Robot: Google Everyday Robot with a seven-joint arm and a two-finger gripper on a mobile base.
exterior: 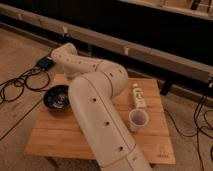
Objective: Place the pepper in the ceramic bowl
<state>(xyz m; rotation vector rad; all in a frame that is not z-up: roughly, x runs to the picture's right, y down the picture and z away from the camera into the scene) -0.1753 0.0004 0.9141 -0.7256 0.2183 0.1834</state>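
The ceramic bowl (pixel 57 97) is dark and round with a glossy speckled inside, and sits on the left side of the wooden table (pixel 155 142). My white arm (pixel 95 105) crosses the middle of the view and bends at the far left of the table. My gripper (pixel 70 79) hangs down behind the arm, just beyond the bowl's far right rim, and is mostly hidden. The pepper is not visible; I cannot tell whether it is in the gripper or hidden behind the arm.
A white cup (pixel 138 119) stands right of the arm, with a white bottle (pixel 138 96) lying behind it. Black cables (pixel 20 82) and a small dark box (pixel 45 62) lie on the floor at left. A dark wall runs behind the table.
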